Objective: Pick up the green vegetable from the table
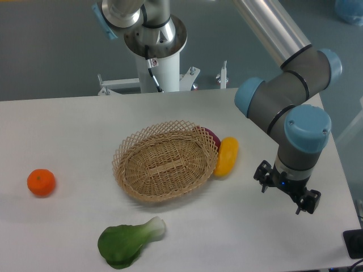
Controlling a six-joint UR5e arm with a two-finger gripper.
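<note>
The green vegetable (129, 242) lies on the white table (68, 124) near the front edge, dark leaf to the lower left, pale stem end to the upper right. My gripper (286, 190) hangs over the table's right side, pointing down, far to the right of the vegetable and a little farther back. Its black fingers (264, 174) stand spread apart with nothing between them. Its fingertips are visible below the wrist.
A woven wicker basket (165, 161) sits mid-table, behind the vegetable. A yellow oblong fruit (226, 156) and a dark red item (211, 136) lie against its right rim. An orange (41, 182) sits at the left. The robot base (156, 51) stands at the back.
</note>
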